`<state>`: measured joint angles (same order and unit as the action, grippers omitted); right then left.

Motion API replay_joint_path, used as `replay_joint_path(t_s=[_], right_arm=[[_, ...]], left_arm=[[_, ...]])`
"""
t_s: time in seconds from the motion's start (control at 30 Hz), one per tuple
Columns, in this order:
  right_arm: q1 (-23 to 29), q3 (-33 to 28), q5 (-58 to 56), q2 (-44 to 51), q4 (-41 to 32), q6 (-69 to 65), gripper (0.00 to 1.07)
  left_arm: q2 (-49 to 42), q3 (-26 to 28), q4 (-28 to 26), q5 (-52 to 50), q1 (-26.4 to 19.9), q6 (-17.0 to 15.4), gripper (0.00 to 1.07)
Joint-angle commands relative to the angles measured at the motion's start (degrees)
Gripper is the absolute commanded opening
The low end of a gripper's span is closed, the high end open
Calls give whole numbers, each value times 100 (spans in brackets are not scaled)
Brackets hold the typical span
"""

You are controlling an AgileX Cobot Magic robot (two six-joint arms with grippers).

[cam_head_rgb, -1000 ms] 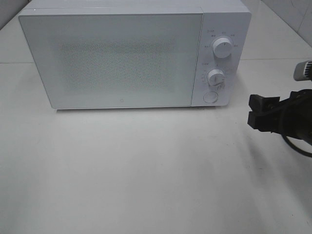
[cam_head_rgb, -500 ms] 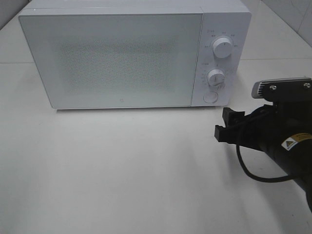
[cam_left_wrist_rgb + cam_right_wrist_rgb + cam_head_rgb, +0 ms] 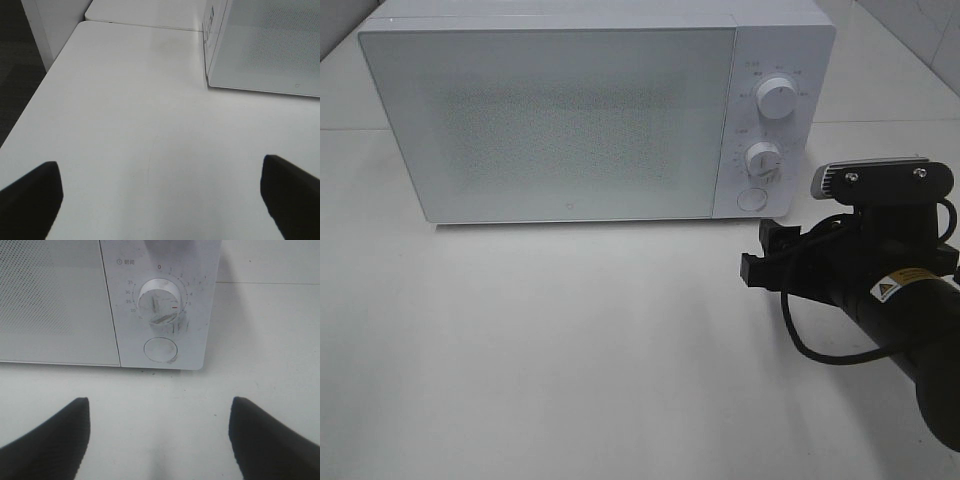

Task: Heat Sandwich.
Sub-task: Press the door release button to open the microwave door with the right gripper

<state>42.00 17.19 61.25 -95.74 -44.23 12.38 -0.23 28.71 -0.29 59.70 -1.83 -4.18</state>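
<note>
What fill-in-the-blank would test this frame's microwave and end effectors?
The microwave door is ____.
Below the lower knob sits a round ____.
The right end effector, facing the control panel, holds ____.
On the left end effector the jaws stand ____.
Missing words: closed; button; nothing; open.

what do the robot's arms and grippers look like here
The right arm is a black tube with a yellow warning label, a silver-grey bracket on top and a black cable. The right gripper has blocky black fingers. Of the left gripper only two black fingertips show.
</note>
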Motion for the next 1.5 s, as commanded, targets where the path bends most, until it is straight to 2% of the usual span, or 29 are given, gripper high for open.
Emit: replay_joint_path(t_s=[0.03, 0.23, 0.77, 1.03, 1.13, 1.33, 1.47, 1.5], right_arm=[[29, 40, 40, 6, 0, -86, 75], [29, 40, 17, 6, 0, -951, 75], [29, 11, -235, 6, 23, -5856, 75], [29, 11, -241, 6, 23, -7236, 75], [29, 11, -355, 6, 23, -8210, 72], [29, 11, -407, 6, 23, -8881, 63], [29, 11, -407, 6, 17, -9058, 46], [29, 11, -407, 6, 17, -9058, 46]], left_arm=[[-132, -17, -52, -46, -17, -6, 103], [-132, -17, -52, -46, -17, -6, 103], [-132, -17, -52, -46, -17, -6, 103], [-132, -17, -52, -46, -17, -6, 103], [-132, -17, -52, -46, -17, -6, 103], [-132, -17, -52, -46, -17, -6, 103], [-132, -17, -52, -46, -17, -6, 103], [-132, -17, -52, -46, -17, -6, 103]])
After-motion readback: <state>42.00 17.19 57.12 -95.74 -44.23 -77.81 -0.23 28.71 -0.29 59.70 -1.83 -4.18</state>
